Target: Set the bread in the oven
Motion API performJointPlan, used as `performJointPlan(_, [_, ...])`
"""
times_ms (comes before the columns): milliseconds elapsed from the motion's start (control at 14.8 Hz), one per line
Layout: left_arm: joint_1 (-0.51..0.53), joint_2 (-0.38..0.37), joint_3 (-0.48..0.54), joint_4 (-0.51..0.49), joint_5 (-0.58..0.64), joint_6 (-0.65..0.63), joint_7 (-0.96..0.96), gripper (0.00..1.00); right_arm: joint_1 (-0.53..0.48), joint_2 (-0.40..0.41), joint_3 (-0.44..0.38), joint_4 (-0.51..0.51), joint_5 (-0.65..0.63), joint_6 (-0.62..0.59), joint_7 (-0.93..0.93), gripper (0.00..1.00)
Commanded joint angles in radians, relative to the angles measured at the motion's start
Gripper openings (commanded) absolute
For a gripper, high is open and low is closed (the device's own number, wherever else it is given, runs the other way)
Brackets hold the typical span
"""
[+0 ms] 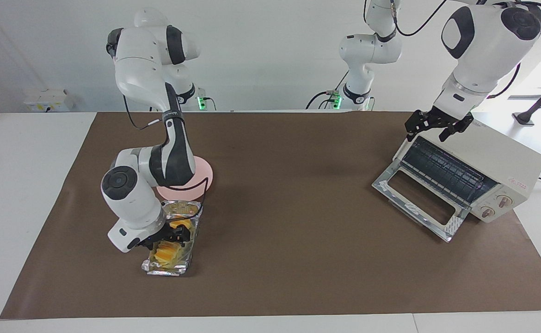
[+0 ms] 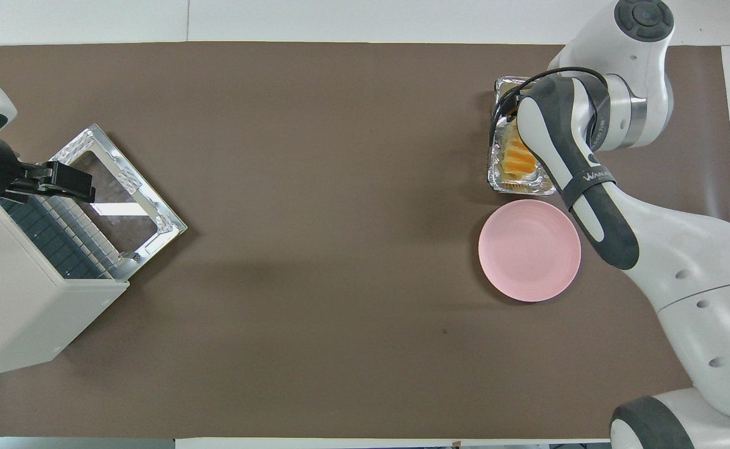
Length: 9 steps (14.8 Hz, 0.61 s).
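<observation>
The bread (image 1: 164, 253), a short row of yellow-orange slices, lies in a crinkled foil tray (image 1: 159, 269) toward the right arm's end of the table; it also shows in the overhead view (image 2: 518, 159). My right gripper (image 1: 175, 235) is down in the tray at the bread and hides its middle. The cream-white oven (image 1: 506, 162) stands at the left arm's end, its glass door (image 1: 414, 194) dropped open onto the table and the dark rack showing. My left gripper (image 1: 430, 132) is open and empty, just above the oven's top front edge.
A round pink plate (image 1: 203, 173) lies beside the foil tray, nearer to the robots. A brown mat (image 1: 289, 222) covers the table between tray and oven. The oven's two knobs (image 1: 494, 206) face away from the robots.
</observation>
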Motion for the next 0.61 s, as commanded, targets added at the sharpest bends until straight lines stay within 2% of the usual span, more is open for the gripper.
performJointPlan(0, [-0.001,-0.019,0.005,-0.015,-0.004,-0.005,0.013,1.0,-0.004,-0.008,-0.022,0.008,-0.013,-0.026,0.02,1.0])
performJointPlan(404, [-0.001,-0.019,0.003,-0.015,-0.004,-0.005,0.013,1.0,0.001,-0.04,-0.07,-0.013,-0.026,-0.072,0.022,1.0])
performJointPlan(539, [-0.001,-0.019,0.003,-0.015,-0.004,-0.003,0.013,1.0,-0.001,-0.045,-0.071,-0.055,-0.025,-0.044,0.022,0.96])
